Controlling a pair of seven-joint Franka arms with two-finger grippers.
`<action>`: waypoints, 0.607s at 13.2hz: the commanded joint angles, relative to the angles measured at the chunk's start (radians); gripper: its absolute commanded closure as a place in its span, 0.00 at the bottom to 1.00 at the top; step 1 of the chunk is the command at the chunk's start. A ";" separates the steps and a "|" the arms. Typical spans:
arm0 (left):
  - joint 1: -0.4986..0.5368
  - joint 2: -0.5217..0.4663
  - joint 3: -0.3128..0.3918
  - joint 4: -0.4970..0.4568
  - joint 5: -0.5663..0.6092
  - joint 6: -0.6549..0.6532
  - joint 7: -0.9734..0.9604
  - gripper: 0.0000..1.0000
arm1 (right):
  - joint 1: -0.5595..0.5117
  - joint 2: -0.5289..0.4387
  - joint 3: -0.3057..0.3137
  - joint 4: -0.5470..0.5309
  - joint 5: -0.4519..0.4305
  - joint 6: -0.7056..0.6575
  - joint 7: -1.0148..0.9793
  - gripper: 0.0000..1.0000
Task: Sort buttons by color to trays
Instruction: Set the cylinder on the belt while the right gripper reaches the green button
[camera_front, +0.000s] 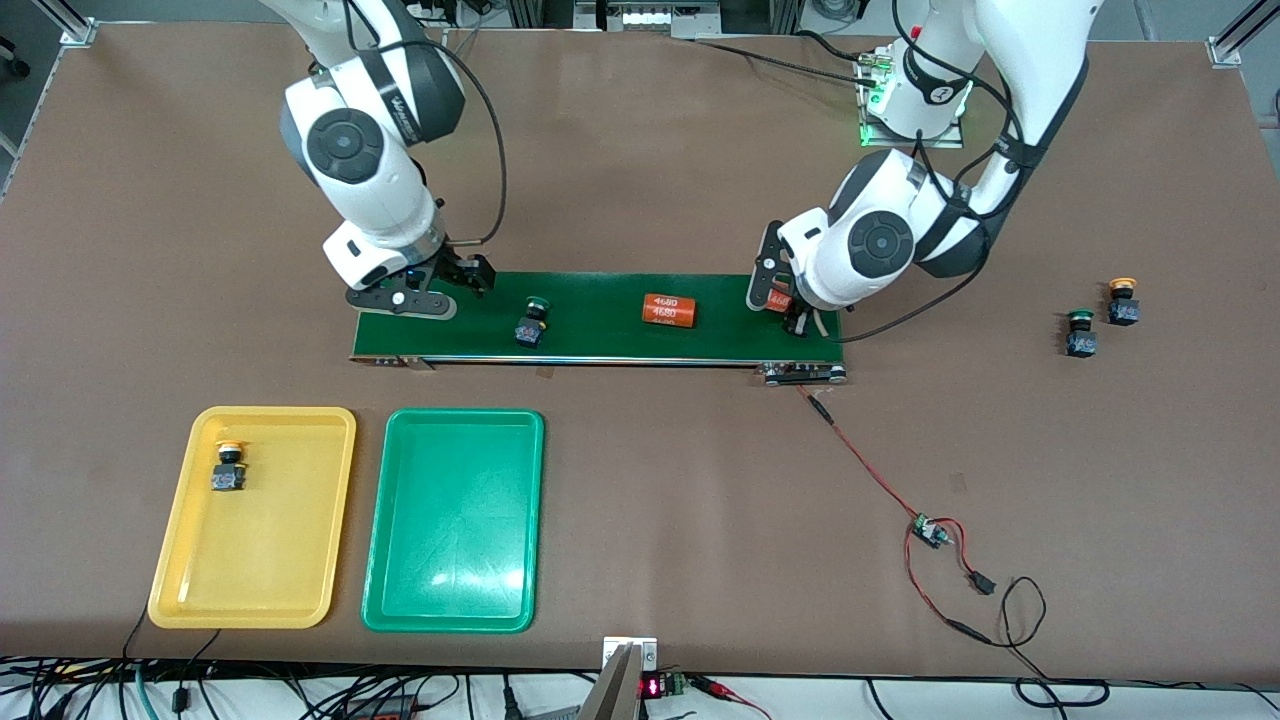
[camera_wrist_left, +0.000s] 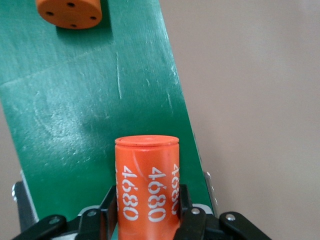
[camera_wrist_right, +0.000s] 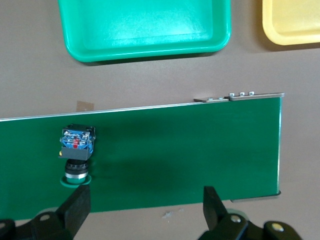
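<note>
The right pincer (camera_front: 432, 290) hung spread and empty over the conveyor belt (camera_front: 600, 340) at the right arm's end. Below it on the counter (camera_front: 640, 150), nearer the camera, a yellow-capped button (camera_front: 229, 468) sat in the yellow tray (camera_front: 330, 520), beside the green tray (camera_front: 455, 520). A green-capped button (camera_front: 531, 323) lay on the belt just beside that pincer. The left pincer (camera_front: 785, 300) was clenched on an orange cylinder (camera_wrist_left: 148, 187), a second cylinder (camera_front: 669, 309) lying on the belt near it. Well apart from that pincer, a green button (camera_front: 1080, 335) and an orange button (camera_front: 1122, 302) stood together.
</note>
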 joint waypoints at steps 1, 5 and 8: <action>-0.013 -0.013 0.008 -0.038 -0.017 0.048 -0.009 0.76 | 0.020 0.053 0.003 0.003 -0.053 0.061 0.070 0.00; 0.014 -0.089 0.027 -0.024 -0.016 0.043 -0.003 0.00 | 0.026 0.086 0.003 0.004 -0.055 0.098 0.108 0.00; 0.144 -0.147 0.077 -0.016 -0.011 0.022 0.138 0.00 | 0.035 0.107 0.003 0.009 -0.067 0.115 0.115 0.00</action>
